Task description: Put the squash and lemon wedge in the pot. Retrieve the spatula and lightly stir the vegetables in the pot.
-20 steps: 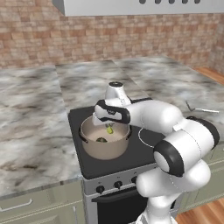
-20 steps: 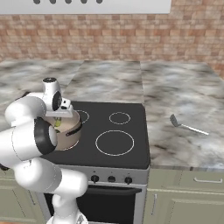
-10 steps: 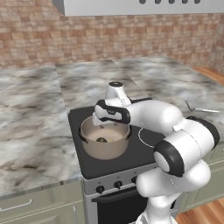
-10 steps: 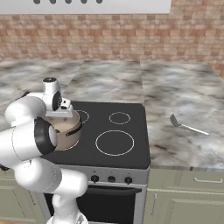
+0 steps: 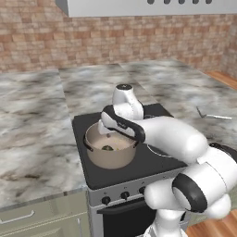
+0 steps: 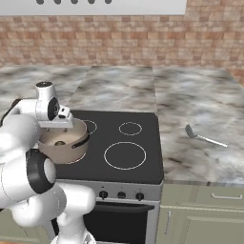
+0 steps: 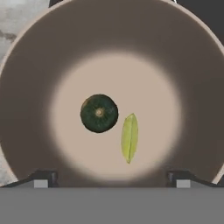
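The tan-brown pot (image 5: pixel 99 159) (image 6: pixel 69 148) stands on the stove's front-left burner. In the hand view I look straight down into the pot (image 7: pixel 35 65): a round dark green squash (image 7: pixel 99 113) and a thin yellow lemon wedge (image 7: pixel 129 137) lie side by side on its pale floor. My gripper (image 7: pixel 111 178) (image 5: pixel 119 131) (image 6: pixel 62 124) hangs just above the pot's mouth, open, with nothing between its widely spread fingertips. The spatula (image 5: pixel 211 115) (image 6: pixel 204 137) lies flat on the marble counter to the right of the stove, far from the hand.
The black cooktop (image 6: pixel 126 155) has bare burner rings to the right of the pot. Marble counter (image 5: pixel 32 134) runs on both sides, with a brick wall behind and a range hood (image 5: pixel 139 5) overhead.
The lemon wedge, seen bright yellow just under the gripper a second ago, has dropped and now lies on the pot's floor beside the squash. The hand has hardly moved.
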Motion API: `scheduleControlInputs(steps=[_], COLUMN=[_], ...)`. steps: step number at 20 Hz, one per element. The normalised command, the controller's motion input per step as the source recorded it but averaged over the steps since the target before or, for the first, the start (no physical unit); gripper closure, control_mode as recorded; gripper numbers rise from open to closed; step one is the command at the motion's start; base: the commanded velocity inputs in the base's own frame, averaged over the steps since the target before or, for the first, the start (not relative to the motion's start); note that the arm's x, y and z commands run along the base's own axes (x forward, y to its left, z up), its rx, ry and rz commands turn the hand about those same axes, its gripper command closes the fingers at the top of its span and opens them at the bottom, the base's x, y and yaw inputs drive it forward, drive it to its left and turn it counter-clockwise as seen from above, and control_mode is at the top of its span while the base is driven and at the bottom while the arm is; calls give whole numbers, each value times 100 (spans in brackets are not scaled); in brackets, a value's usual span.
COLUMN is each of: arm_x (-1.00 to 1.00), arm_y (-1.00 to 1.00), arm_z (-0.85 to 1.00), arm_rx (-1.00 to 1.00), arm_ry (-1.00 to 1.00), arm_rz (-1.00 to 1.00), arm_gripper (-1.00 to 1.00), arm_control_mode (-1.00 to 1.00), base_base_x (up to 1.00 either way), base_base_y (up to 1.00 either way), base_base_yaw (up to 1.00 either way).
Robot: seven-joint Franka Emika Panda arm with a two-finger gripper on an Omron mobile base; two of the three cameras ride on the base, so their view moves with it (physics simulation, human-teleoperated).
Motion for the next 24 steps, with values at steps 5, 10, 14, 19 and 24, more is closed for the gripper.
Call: scheduleControlInputs(steps=[5,10,14,19,24], arm_x=[-100,-91,-50,0,0], arm_y=[-8,-37,-35,-10,0], arm_z=[30,5,2,1,0], arm_rx=[0,0,0,0,0], arm_ry=[-6,-1,0,0,0], arm_rz=[0,0,0,0,0], arm_gripper=[-100,-100,-100,-100,-100], arm_control_mode=[-100,-100,-100,-100,-100], base_base_x=[0,0,0,0,0], base_base_y=[0,0,0,0,0], base_base_yaw=[0,0,0,0,0])
